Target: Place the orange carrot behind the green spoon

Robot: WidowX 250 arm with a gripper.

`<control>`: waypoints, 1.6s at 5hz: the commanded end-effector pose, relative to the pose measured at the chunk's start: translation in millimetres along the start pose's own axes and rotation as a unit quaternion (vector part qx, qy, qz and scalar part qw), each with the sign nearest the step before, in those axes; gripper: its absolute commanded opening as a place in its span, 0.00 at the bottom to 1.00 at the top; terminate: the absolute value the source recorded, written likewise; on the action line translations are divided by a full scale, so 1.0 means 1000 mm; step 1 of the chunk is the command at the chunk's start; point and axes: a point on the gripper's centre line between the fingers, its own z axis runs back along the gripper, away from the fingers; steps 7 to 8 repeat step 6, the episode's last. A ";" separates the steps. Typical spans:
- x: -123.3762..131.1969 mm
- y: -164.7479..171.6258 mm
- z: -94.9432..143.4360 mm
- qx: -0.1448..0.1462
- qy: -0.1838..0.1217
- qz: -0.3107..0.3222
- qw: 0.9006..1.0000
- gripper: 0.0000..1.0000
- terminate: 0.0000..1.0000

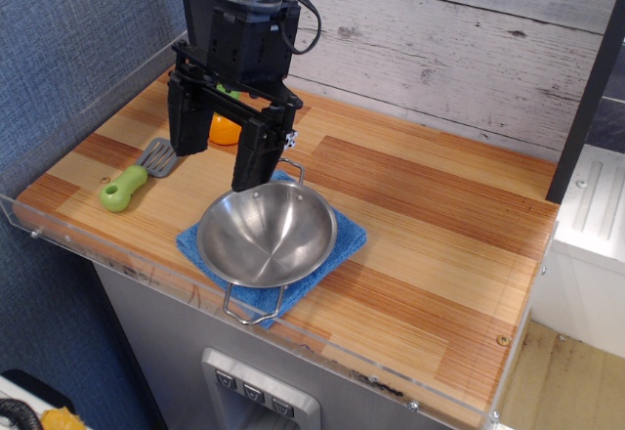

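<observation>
While the orange carrot (pixel 225 130) sits behind it, the gripper (pixel 217 154) hangs wide, empty

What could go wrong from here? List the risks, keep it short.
1. The gripper hangs open and low; one finger stands right by the green spoon, so a sideways move could knock it.
2. The other finger sits near the steel bowl and its wire handle; a swing forward might snag it and drag the blue cloth.
3. The orange carrot is mostly hidden behind the arm, so its final resting spot is hard to confirm.
</observation>
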 end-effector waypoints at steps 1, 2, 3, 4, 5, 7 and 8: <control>-0.001 0.002 0.014 0.008 -0.020 0.002 1.000 1.00 0.00; -0.001 0.002 0.014 0.008 -0.020 0.002 1.000 1.00 0.00; -0.001 0.002 0.014 0.008 -0.020 0.002 1.000 1.00 0.00; -0.001 0.002 0.014 0.008 -0.020 0.002 1.000 1.00 0.00; -0.001 0.002 0.014 0.008 -0.020 0.002 1.000 1.00 0.00; -0.001 0.002 0.014 0.008 -0.020 0.002 1.000 1.00 1.00; -0.001 0.002 0.014 0.008 -0.020 0.002 1.000 1.00 1.00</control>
